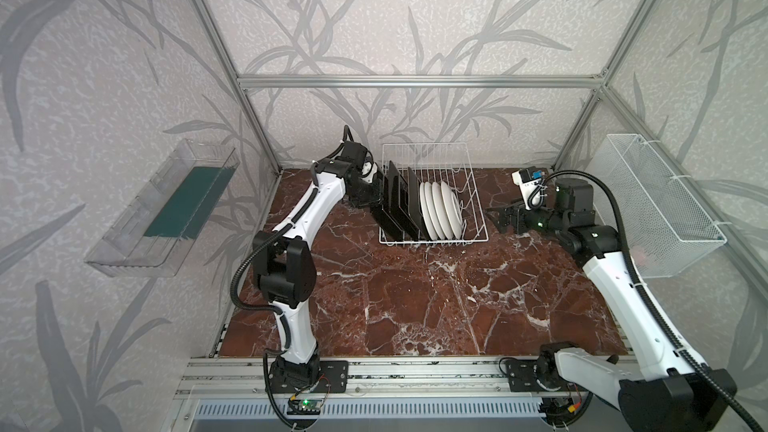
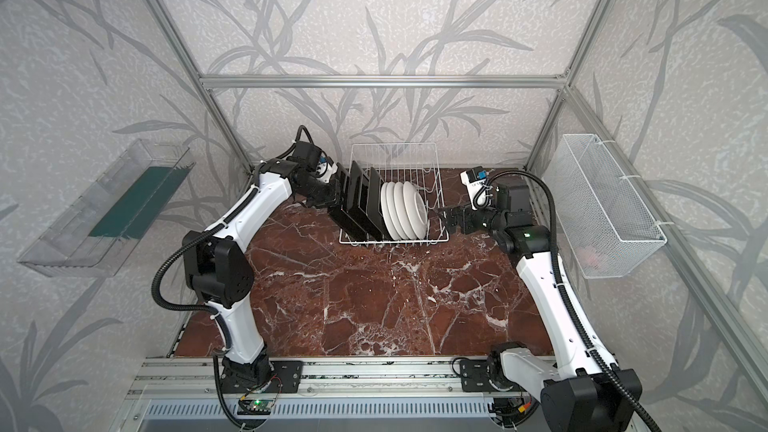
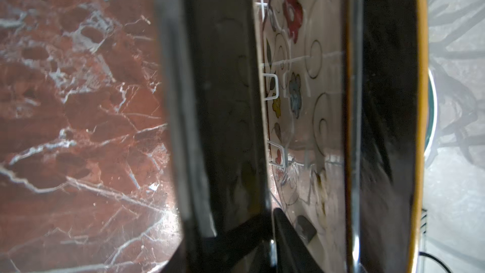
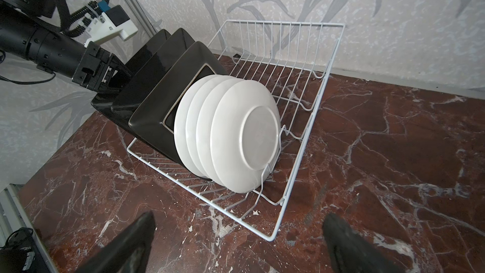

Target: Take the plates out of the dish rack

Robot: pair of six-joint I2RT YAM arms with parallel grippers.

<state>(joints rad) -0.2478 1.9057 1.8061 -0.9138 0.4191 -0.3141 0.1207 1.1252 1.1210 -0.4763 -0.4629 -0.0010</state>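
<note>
Grey leaf-patterned walls point(image 1: 415, 14) enclose a red-brown marble bench point(image 1: 415, 305); an aluminium frame bar point(image 1: 415, 81) crosses the upper middle.

Top views overhead facing down, wrist views close, sharing dish rack point(image 4: 283, 22)

A staged robot test cell in a lab: silver aluminium profile bars point(image 1: 415, 81) frame panels of grey leaf-patterned wallpaper point(image 1: 415, 14) around a red-brown marble-look tabletop point(image 1: 415, 305). Two white-and-black robot arms point(image 1: 293, 334) stand bolted to a slotted aluminium rail point(image 1: 415, 371), beside a bare circuit board point(image 1: 304, 405) with a green light.
</note>
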